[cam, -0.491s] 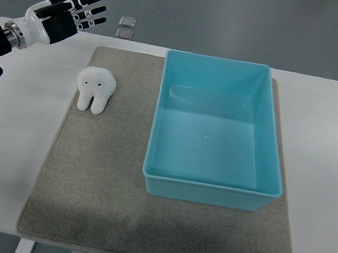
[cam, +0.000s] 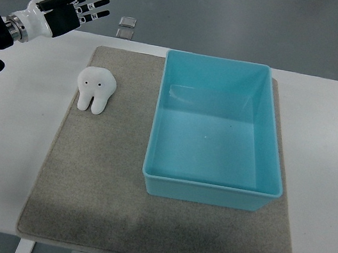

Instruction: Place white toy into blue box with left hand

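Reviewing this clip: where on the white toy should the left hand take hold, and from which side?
Best guess: grip the white toy across its rounded upper body, coming down from above. It lies flat on the mat, two stubby legs toward the camera, with clear space all around. The left hand is open, off to its upper left.

White toy (cam: 95,89) on mat (cam: 93,192) beside blue box (cam: 210,192), left hand (cam: 69,7) spread

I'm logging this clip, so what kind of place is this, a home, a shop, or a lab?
Probably a lab or test room: a plain white table with a grey mat, a bare grey floor beyond, and only a white toy and blue box staged.
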`<state>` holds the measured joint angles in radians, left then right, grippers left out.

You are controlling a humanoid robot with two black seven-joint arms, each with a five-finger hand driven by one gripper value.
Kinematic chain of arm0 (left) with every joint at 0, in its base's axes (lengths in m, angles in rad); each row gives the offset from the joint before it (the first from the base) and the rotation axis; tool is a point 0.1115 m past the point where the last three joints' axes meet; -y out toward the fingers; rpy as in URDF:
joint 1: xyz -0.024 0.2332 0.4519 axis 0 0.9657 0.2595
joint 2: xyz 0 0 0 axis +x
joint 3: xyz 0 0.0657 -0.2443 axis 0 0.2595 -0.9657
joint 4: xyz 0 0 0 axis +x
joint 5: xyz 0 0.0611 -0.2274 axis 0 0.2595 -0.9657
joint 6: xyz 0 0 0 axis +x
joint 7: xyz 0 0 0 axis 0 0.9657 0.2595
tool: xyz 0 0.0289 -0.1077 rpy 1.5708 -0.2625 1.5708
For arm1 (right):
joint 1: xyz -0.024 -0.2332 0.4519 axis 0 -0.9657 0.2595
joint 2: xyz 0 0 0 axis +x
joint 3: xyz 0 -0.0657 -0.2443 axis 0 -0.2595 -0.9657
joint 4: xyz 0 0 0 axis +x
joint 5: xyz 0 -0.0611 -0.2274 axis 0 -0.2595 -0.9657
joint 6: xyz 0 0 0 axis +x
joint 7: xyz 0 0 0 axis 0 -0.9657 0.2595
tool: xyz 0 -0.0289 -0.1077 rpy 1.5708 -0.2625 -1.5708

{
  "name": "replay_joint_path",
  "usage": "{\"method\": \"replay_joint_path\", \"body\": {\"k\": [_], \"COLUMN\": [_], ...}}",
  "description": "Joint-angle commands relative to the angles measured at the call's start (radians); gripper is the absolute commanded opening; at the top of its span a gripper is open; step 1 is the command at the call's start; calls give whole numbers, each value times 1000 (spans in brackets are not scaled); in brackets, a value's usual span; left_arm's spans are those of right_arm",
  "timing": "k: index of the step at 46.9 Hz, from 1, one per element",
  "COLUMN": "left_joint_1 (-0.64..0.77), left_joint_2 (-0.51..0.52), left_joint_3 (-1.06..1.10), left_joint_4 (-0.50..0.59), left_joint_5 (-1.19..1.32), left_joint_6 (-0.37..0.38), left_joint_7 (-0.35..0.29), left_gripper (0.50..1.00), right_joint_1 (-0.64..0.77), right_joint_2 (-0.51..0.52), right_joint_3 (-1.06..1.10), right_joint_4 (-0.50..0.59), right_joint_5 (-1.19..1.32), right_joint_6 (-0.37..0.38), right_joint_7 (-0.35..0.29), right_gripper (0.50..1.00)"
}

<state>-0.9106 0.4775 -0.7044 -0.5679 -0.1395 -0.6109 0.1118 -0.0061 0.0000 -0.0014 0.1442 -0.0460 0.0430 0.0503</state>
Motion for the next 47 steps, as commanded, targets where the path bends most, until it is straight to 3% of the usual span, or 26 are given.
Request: {"method": "replay_joint_path", "body": {"k": [1, 11, 33, 39, 47], "left_joint_1": [-1, -1, -2, -7, -5], "left_joint_2": [9, 24, 108, 141, 153], "left_joint_3": [6, 6, 59, 115, 167], "left_joint_4": [-3, -3, -87, -156, -256], "left_joint_5": [6, 64, 566, 701, 917], "left_joint_6": [0, 0, 0, 0, 233], "left_joint_7": [-1, -47, -339, -396, -460], "left_gripper": [1000, 999, 996, 996, 996], "right_joint_1": [0, 0, 0, 0, 0], "right_joint_2": [0, 0, 0, 0, 0], "right_joint_3": [0, 1, 0, 0, 0], "right_joint_4": [0, 0, 0, 0, 0], "right_joint_5": [0, 0, 0, 0, 0], "right_joint_6": [0, 0, 0, 0, 0], "right_joint_7": [0, 0, 0, 0, 0], "right_gripper": [936, 936, 936, 936, 936]}}
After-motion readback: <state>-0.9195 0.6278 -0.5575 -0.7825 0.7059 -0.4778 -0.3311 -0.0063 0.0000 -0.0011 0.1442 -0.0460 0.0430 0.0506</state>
